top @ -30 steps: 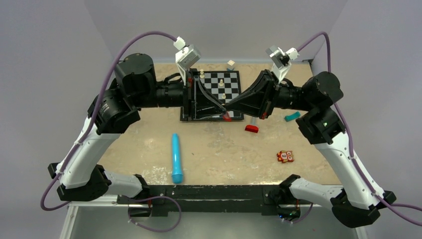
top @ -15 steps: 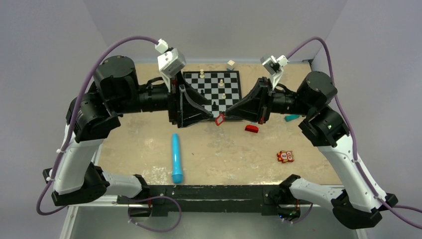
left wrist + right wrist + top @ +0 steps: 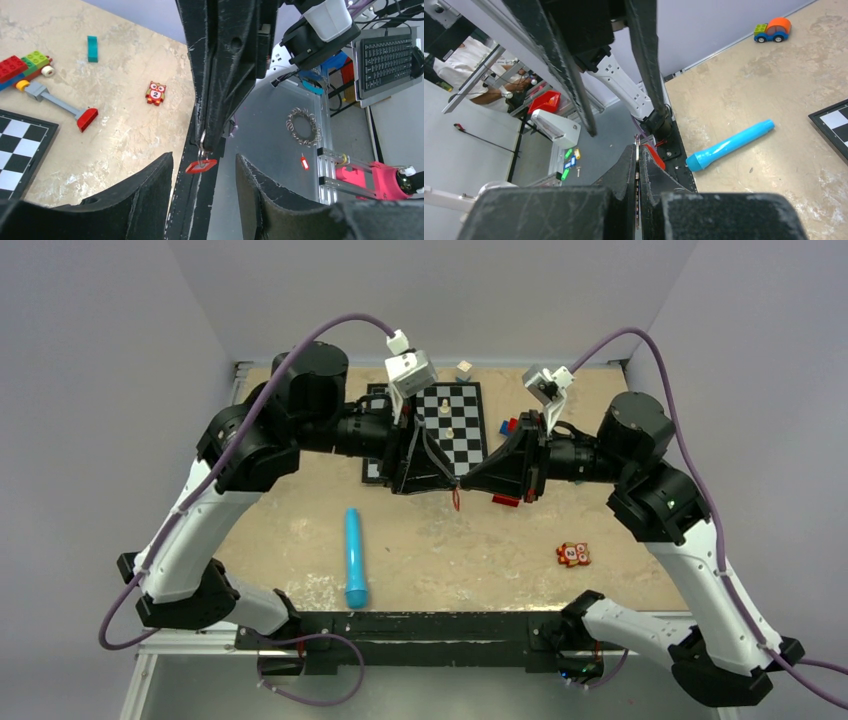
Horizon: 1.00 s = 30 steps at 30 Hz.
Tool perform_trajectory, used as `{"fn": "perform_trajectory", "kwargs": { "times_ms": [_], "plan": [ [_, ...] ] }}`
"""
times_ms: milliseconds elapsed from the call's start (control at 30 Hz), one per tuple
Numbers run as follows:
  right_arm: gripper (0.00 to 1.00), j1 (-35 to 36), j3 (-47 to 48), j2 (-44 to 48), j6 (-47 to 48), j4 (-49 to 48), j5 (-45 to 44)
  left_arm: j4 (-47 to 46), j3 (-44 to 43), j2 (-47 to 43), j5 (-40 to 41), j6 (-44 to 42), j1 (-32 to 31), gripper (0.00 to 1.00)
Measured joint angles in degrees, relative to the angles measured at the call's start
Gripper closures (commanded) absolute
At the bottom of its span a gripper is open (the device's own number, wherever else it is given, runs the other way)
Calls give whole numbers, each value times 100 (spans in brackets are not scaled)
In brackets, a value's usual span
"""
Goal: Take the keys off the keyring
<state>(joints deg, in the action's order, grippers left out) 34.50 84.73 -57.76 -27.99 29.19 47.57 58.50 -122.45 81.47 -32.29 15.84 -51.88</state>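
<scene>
The keyring hangs in the air between my two grippers. Its red tag (image 3: 456,500) dangles below the fingertips, and in the left wrist view (image 3: 201,166) it shows its white centre. My right gripper (image 3: 470,480) is shut on a thin metal piece (image 3: 637,148) above the tag; I cannot tell whether this piece is the ring or the key. The tag peeks out behind its right finger (image 3: 655,156). My left gripper (image 3: 448,483) is open, its fingers (image 3: 145,195) either side of the tag without touching it. No separate key can be made out.
A chessboard (image 3: 455,420) with white pieces lies behind the grippers. A blue cylinder (image 3: 355,558) lies front left and an orange owl toy (image 3: 572,554) front right. A red block-headed toy (image 3: 505,501) lies under the right gripper. Lego bricks (image 3: 20,62) and a teal block (image 3: 92,48) lie farther right.
The left arm has swung right and its gripper has closed in on the right gripper's tip. The keyring has shifted slightly right and forward. The tag now hangs lower, edge-on.
</scene>
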Motion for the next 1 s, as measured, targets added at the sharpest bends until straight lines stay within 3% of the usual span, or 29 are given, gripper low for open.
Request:
{"fn": "perform_trajectory", "kwargs": {
  "times_ms": [833, 1000],
  "plan": [
    [100, 0, -11, 39, -33, -144, 140, 31, 24, 210, -518, 4, 0, 70],
    [100, 0, -13, 39, -46, -170, 144, 0, 48, 234, -579, 7, 0, 84]
  ]
}}
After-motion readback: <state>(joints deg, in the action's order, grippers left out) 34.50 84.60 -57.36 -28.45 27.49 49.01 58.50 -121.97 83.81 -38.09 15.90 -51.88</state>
